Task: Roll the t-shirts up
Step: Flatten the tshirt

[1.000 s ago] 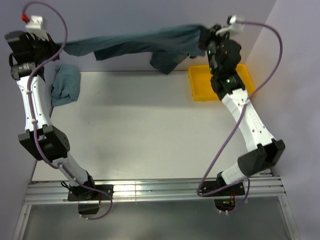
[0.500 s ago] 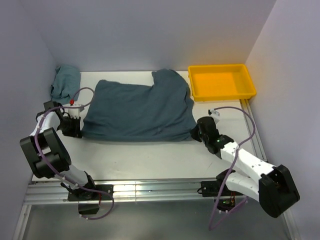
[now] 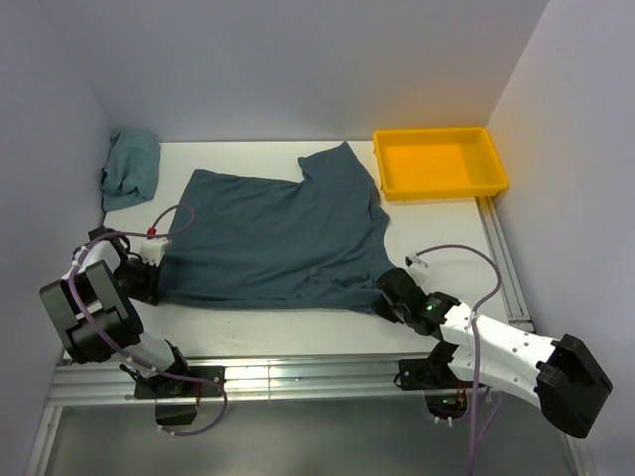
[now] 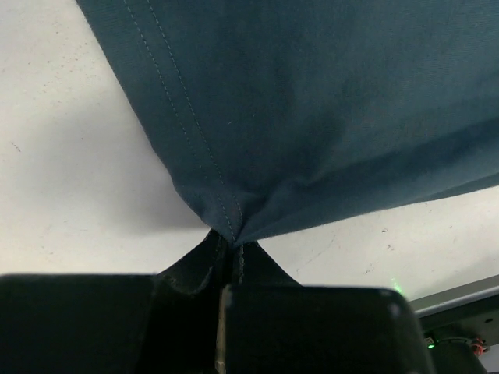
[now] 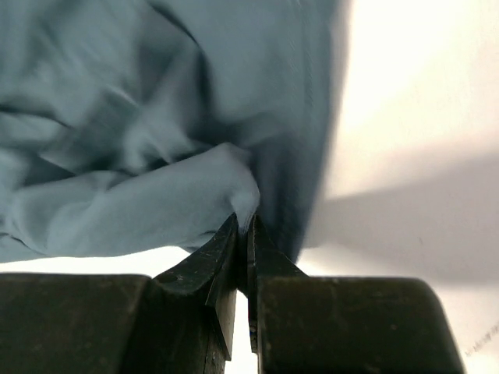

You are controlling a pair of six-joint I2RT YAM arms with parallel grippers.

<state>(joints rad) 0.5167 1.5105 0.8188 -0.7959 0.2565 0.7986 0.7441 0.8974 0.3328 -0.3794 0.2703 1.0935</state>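
Now t-shirt [image 3: 278, 238] flat — near edge clamped by left gripper [image 4: 231, 248], right gripper [image 5: 245, 227].

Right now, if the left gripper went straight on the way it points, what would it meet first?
The dark blue-grey t-shirt: the left gripper is shut on its hem corner, and the cloth spreads directly ahead over the white table. Pushing on would probably just bunch it up.

A dark slate blue-grey t-shirt [image 3: 278, 238] lay spread nearly flat across the tabletop [image 3: 298, 322], one sleeve pointing toward the far edge and the near hem corners drawn into points. A paler teal t-shirt [image 3: 131, 169] sat crumpled at the far left corner.
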